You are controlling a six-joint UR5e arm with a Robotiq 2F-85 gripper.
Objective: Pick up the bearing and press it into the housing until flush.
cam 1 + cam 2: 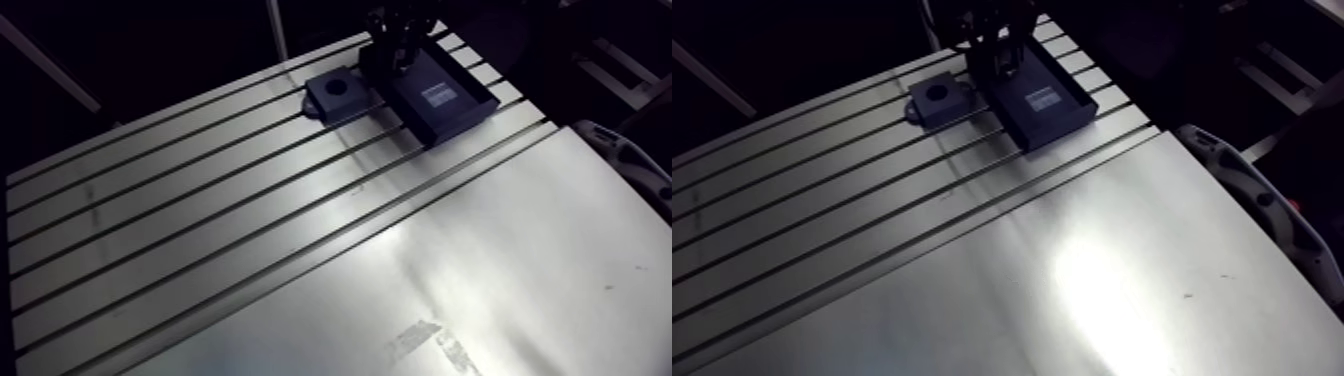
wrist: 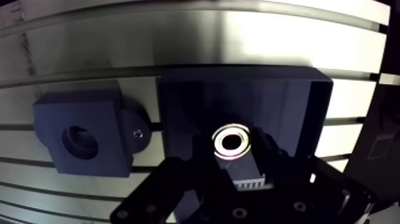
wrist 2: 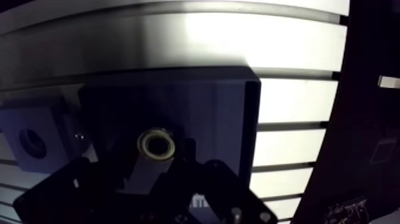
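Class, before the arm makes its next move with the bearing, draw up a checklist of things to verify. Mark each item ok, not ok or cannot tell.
1. The bearing lies in the tray, in plain sight: ok.
2. The gripper is over the tray, with the bearing right under it: ok.
3. Grip shut on the bearing: cannot tell.
4. The housing has its bore empty: ok.
5. The housing sits beside the tray on the table, with nothing between them: ok.
6. The housing is fixed to the table: cannot tell.
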